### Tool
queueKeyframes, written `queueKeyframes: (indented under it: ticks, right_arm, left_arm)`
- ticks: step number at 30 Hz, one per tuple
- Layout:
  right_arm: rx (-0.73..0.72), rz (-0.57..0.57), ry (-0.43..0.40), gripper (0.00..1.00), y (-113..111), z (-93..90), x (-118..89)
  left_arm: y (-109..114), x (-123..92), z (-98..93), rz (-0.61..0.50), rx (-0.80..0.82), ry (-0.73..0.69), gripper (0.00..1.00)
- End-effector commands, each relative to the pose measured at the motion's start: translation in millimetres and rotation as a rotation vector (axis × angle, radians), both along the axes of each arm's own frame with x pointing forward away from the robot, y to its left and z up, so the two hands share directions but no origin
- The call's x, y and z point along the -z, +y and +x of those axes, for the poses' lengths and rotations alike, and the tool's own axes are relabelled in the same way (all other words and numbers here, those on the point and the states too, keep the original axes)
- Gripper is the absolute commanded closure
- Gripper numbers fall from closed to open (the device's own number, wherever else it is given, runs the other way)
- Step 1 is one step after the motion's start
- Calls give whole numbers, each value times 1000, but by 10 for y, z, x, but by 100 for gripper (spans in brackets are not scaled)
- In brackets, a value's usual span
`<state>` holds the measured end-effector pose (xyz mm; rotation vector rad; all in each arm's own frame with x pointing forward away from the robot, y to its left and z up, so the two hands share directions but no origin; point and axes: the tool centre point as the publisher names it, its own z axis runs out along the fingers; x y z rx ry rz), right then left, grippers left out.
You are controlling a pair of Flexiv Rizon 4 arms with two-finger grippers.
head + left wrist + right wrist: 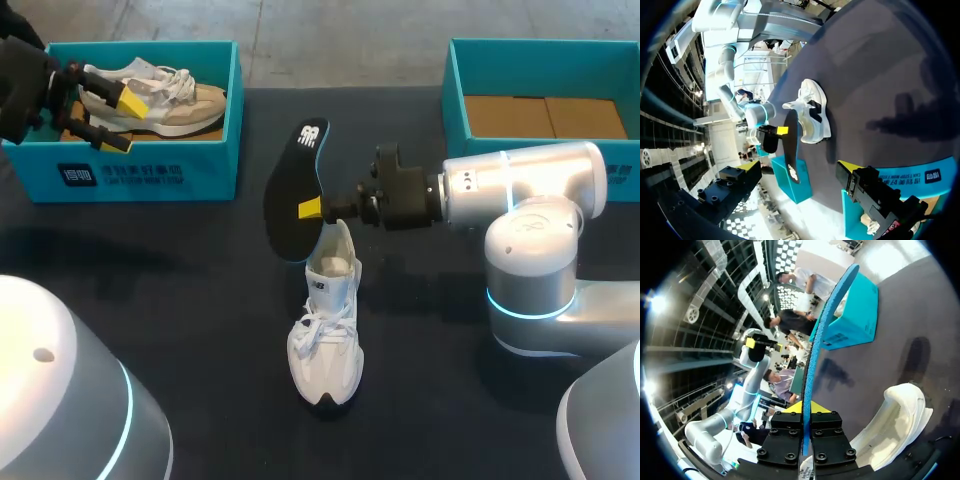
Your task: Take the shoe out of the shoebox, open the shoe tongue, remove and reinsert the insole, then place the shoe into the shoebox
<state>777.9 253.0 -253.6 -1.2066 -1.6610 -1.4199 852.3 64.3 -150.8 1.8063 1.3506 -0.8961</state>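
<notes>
A white shoe (325, 330) stands on the dark table, toe toward the front edge, seen too as the shoe (812, 112) and the shoe (900, 415). Just above its heel opening my right gripper (312, 208) is shut on the long side edge of a black, blue-edged insole (295, 185), held roughly flat. That insole (825, 335) shows edge-on between the right gripper's (806, 410) pinched fingers. My left gripper (125, 122) hangs open over the left shoebox (140, 172), near a beige shoe (165, 105) inside. In the left wrist view the open left gripper (799, 167) holds nothing.
A second teal box (455, 100) with cardboard in its bottom stands at the back right, behind my right arm (520, 190). The left shoebox's printed wall (912, 180) lies just under the left gripper. Bare dark table surrounds the white shoe.
</notes>
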Motion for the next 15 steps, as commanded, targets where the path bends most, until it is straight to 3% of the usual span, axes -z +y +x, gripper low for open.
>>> queueKeyframes:
  ticks: [1,9,15]
  right_arm:
    - [8,-2,-35,100,-109,7,-9]
    - [-28,19,-134,100,-275,134,-95]
    - [-51,66,-219,100,-289,217,-7]
  left_arm:
    - [-1,5,4,-1,1,-2,0]
    - [-1,5,4,-1,1,-2,0]
    - [-1,5,4,-1,1,-2,0]
